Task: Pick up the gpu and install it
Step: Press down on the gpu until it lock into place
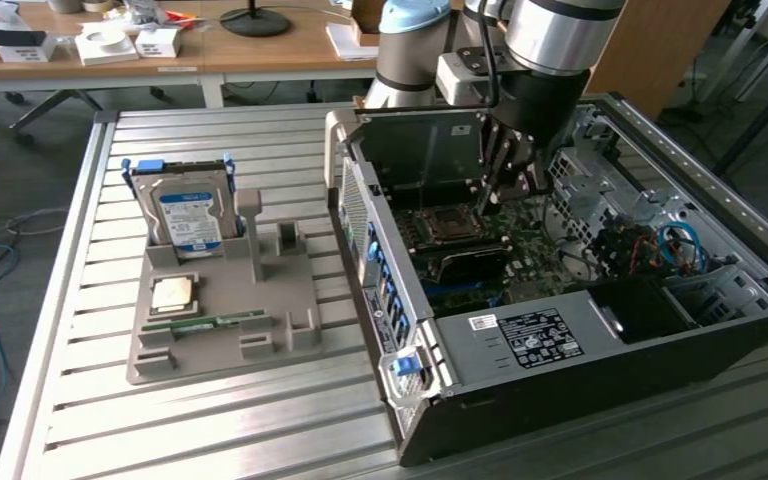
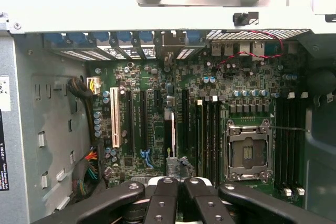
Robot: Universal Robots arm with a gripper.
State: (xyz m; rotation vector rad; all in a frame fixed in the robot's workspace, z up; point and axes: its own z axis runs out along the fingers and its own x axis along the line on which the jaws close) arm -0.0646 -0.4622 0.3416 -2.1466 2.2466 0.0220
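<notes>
Exterior view looks down from high, farther off; wrist view looks closely down; both share motherboard [image 1: 471,255].

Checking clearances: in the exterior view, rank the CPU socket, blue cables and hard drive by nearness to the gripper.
From the gripper:
1. CPU socket, beside it in the case.
2. Blue cables, exterior view's right.
3. Hard drive, outside, exterior view's left.

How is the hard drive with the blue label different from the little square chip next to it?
The hard drive stands upright in its holder, while the square chip lies flat. The hard drive is much bigger than the chip. The hard drive wears a blue and white label, but the chip has a plain pale top. Both sit on the grey tray, outside the computer case.
</notes>
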